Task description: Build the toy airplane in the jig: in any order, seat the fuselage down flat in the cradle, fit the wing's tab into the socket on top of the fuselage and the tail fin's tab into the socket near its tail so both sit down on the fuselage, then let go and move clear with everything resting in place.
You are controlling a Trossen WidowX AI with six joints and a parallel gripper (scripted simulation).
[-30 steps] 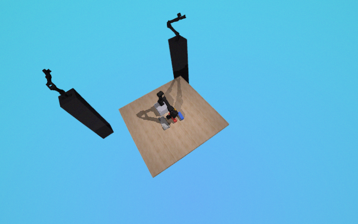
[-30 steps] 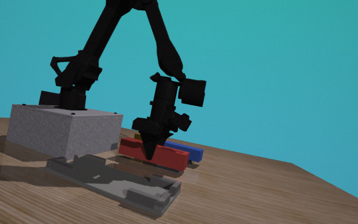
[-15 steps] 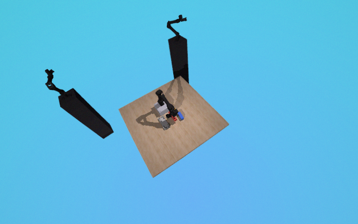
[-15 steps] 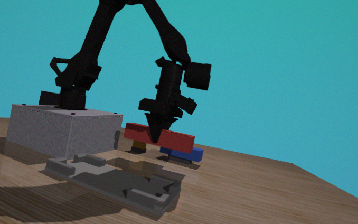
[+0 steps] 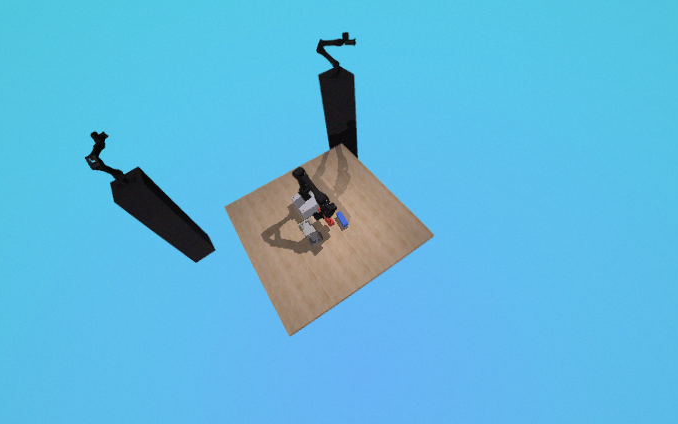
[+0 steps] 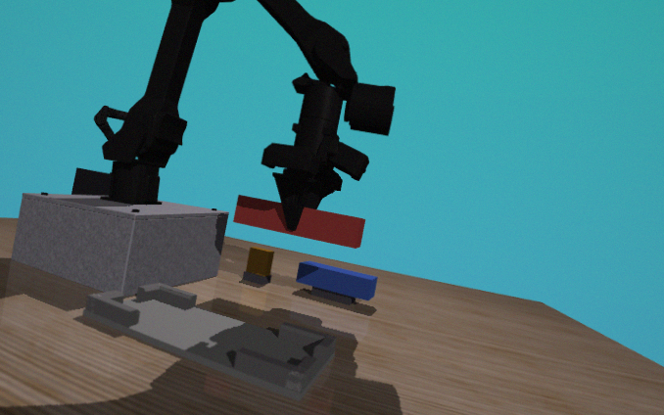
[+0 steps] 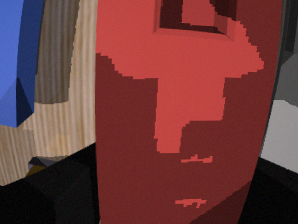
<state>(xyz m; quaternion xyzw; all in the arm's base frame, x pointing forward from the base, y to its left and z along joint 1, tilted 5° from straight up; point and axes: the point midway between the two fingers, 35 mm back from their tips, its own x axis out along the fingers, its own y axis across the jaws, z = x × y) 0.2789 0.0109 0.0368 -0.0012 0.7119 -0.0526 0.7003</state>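
Observation:
The red fuselage (image 5: 330, 221) (image 6: 336, 227) (image 7: 135, 60) hangs level above the table. My gripper (image 6: 301, 218) (image 7: 165, 152) is shut on it, a finger on each long side. Its top socket (image 7: 195, 17) shows in the wrist view, facing up. The grey jig cradle (image 5: 307, 228) (image 6: 185, 323) (image 7: 284, 130) lies flat on the table beside and below the fuselage, holding no part. The blue wing (image 5: 342, 219) (image 6: 336, 281) (image 7: 9, 70) rests on a low grey stand. The orange tail fin (image 6: 260, 261) stands upright on a small grey stand. The far finger is mostly hidden in the exterior view.
The grey base box (image 5: 307, 205) (image 6: 71, 239) of my arm stands close to the jig. The wing and fin stand on the fuselage's other side from the jig. Two black pedestals (image 5: 160, 218) (image 5: 337, 105) with other arms are beyond the wooden table (image 5: 373, 226) (image 6: 479, 330).

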